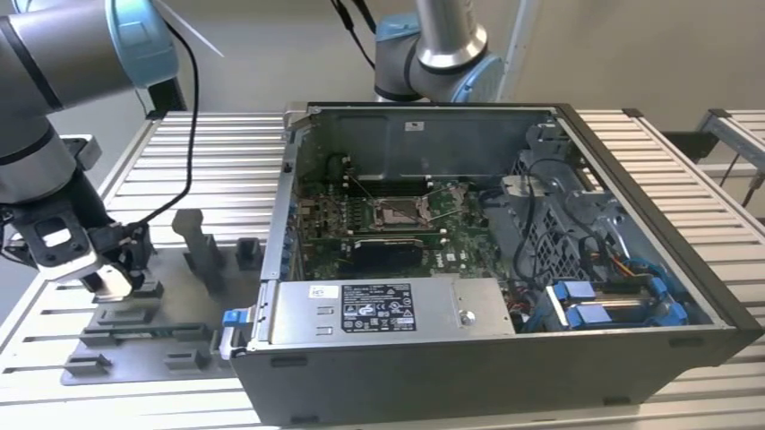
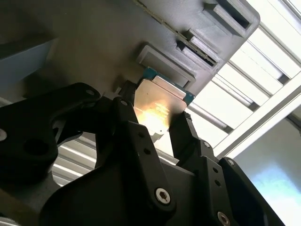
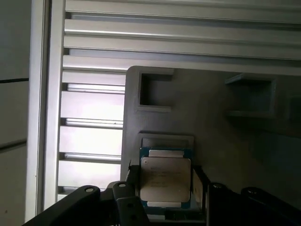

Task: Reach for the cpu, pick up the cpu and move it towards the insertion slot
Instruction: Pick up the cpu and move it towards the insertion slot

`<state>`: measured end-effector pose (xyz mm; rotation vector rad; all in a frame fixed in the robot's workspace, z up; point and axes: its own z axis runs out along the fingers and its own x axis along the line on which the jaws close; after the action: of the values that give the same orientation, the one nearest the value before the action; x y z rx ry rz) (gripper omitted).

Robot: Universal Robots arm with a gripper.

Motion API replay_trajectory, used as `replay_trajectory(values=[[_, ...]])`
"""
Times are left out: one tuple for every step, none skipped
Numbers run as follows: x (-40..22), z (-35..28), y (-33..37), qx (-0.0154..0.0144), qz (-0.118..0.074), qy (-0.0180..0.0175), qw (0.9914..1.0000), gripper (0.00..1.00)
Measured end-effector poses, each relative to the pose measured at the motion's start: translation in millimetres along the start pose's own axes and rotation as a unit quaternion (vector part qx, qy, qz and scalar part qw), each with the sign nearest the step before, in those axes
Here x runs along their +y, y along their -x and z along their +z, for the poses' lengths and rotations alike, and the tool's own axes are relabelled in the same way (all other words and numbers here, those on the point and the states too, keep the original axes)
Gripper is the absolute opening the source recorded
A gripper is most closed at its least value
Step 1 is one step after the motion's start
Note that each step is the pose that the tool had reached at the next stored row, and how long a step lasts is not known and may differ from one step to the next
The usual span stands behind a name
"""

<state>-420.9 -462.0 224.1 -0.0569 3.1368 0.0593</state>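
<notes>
The reach is looking done: the gripper [image 1: 114, 282] is holding the cpu [image 3: 165, 181] above the fixture [image 3: 211, 108]. It is clamping the cpu. The slot [image 1: 400, 210] is lying well away.

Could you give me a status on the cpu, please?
Gripper at the cpu, over the grey fixture plate. Insertion slot inside the computer case, beyond its side wall.
</notes>
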Motion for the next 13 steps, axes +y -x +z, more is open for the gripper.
replay_trajectory(values=[[0.0,-1.5,0.0,0.0,0.0,0.0,1.0,0.0],[0.1,-2.9,0.0,0.0,0.0,0.0,1.0,0.0],[0.2,-4.4,0.0,0.0,0.0,0.0,1.0,0.0],[0.2,-5.7,0.0,0.0,0.0,0.0,1.0,0.0],[0.2,-6.9,0.0,0.0,0.0,0.0,1.0,0.0],[0.3,-8.4,0.0,0.0,0.0,0.0,1.0,0.0],[0.4,-9.9,0.0,0.0,0.0,0.0,1.0,0.0],[0.4,-11.4,0.0,0.0,0.0,0.0,1.0,0.0],[0.5,-12.9,0.1,0.0,0.0,0.0,1.0,0.0],[0.5,-14.5,0.1,0.0,0.0,0.0,1.0,0.0],[0.6,-15.9,0.0,0.0,0.0,0.0,1.0,0.0],[0.6,-17.6,0.0,0.0,0.0,0.0,1.0,0.0],[0.7,-19.5,0.0,0.0,0.0,0.0,1.0,0.0]])
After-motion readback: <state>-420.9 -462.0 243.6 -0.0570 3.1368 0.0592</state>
